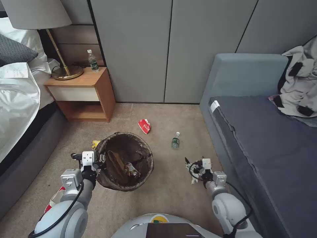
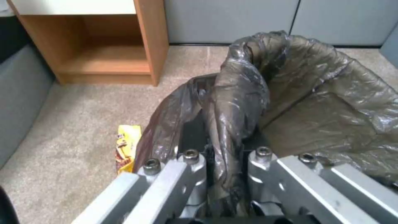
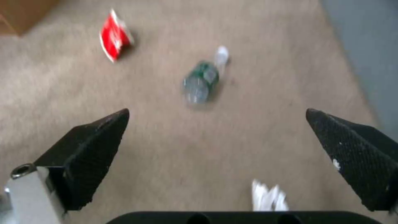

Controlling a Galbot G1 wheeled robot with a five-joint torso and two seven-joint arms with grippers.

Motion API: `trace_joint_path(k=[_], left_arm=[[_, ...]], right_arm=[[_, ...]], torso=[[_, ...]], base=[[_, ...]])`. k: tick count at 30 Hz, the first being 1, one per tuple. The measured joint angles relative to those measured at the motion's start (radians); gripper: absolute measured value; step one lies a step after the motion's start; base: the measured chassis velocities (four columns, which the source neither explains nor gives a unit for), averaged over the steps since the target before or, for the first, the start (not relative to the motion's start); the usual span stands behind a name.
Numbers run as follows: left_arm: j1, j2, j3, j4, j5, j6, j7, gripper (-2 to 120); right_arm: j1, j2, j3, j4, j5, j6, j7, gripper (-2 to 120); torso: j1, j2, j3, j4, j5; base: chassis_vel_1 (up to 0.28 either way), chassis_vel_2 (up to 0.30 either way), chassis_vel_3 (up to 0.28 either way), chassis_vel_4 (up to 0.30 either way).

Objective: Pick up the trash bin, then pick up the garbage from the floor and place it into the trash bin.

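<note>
Your L gripper (image 1: 103, 159) is clamped on the near-left rim of the trash bin (image 1: 127, 185), fingers pinching the bag-covered edge; in the L wrist view the dark bag is bunched betw the two metal fingers (image 2: 188, 163). Bin's round, lined w/ a crinkled brown-black bag, and it's in front of the robot, left of centre, over the carpet (image 1: 165, 195). Can't tell if it's lifted or resting. Some litter already sits inside it (image 1: 130, 169).

Your R gripper (image 1: 189, 166) hovers over the carpet just right of the bin, near the sofa (image 1: 264, 138) edge, jaws wide apart w/ nothing betw them. R wrist view shows both black fingertips (image 3: 97, 137) spread.

Garbage on the floor: red-white carton (image 1: 144, 126) beyond the bin, a small plastic bottle (image 1: 175, 140) lying on its side ahead of the R gripper, a yellow wrapper (image 1: 95, 143) touching the bin's far-left side, near the nightstand (image 1: 82, 94). White crumpled paper (image 3: 268, 196) lies close under the R gripper. Upright green-label bottle (image 1: 92, 61) stands on the nightstand by the lamp (image 1: 66, 71).
</note>
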Motion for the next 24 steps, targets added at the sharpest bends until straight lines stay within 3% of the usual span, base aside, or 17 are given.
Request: trace_joint_path(k=[5, 11, 24], left_arm=[[0.002, -0.001, 0.000, 0.000, 0.002, 0.000, 0.000, 7], [0.004, -0.001, 0.000, 0.000, 0.003, 0.000, 0.000, 7], [0.002, 0.001, 0.002, 0.000, 0.004, 0.000, -0.001, 7]], right_arm=[[0.039, -0.001, -0.026, -0.054, 0.041, -0.035, 0.033, 100], [0.077, -0.004, -0.074, -0.090, 0.190, -0.157, 0.119, 100], [0.119, -0.004, -0.109, -0.201, 0.270, -0.168, 0.237, 100]], torso=[[0.000, 0.000, 0.000, 0.0002, 0.0000], [0.000, 0.000, 0.000, 0.0001, 0.0000], [0.000, 0.000, 0.000, 0.0001, 0.0000]], base=[[0.000, 0.000, 0.000, 0.000], [0.000, 0.000, 0.000, 0.000], [0.000, 0.000, 0.000, 0.000]])
